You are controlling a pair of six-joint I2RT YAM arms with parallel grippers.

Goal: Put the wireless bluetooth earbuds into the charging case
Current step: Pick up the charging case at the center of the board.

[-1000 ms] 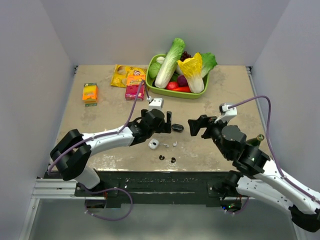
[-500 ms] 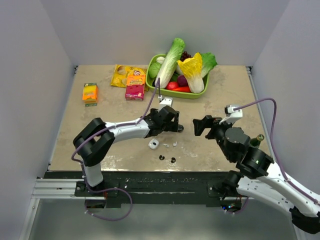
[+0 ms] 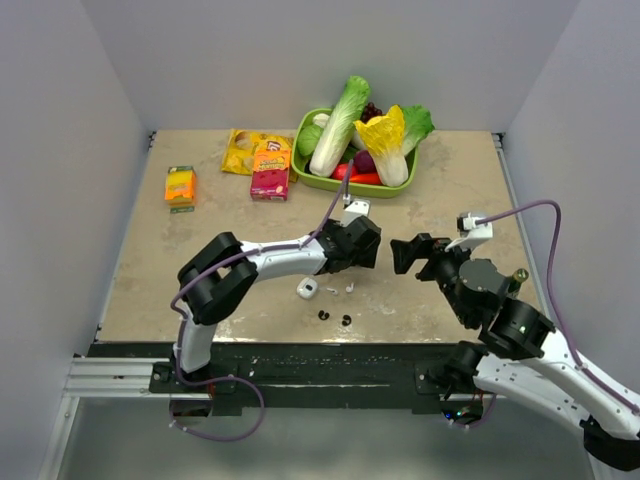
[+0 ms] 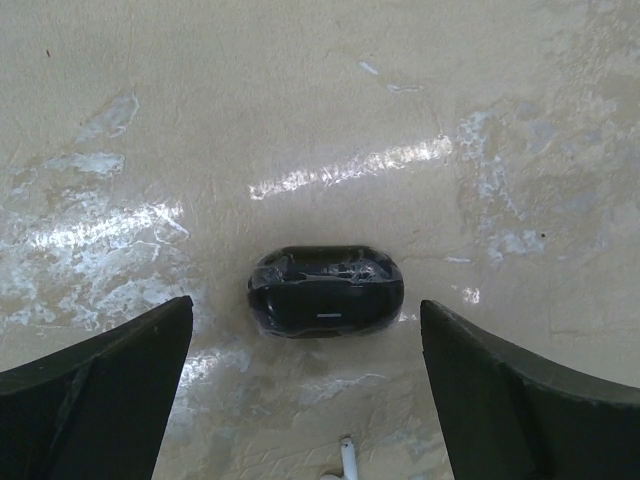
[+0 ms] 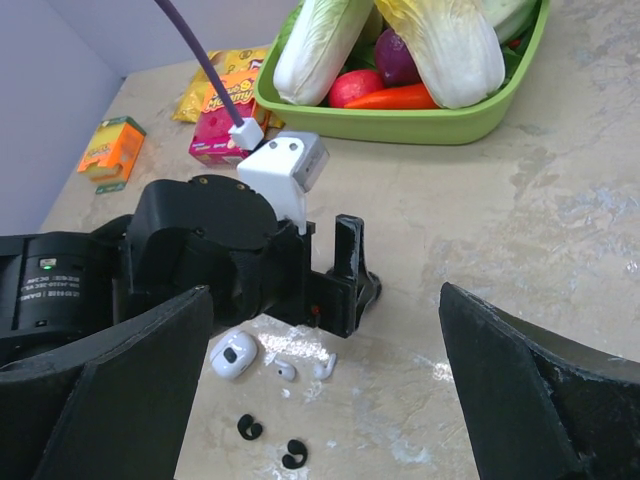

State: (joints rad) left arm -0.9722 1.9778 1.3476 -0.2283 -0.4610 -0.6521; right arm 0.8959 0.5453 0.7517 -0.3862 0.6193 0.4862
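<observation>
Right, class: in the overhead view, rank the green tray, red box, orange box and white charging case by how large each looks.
1. green tray, largest
2. red box
3. orange box, slightly smaller than the red one
4. charging case, smallest by far

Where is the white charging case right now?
Top view: the charging case lies near the front edge of the table, about mid-width, just left of the two earbuds and not touching them.
</observation>
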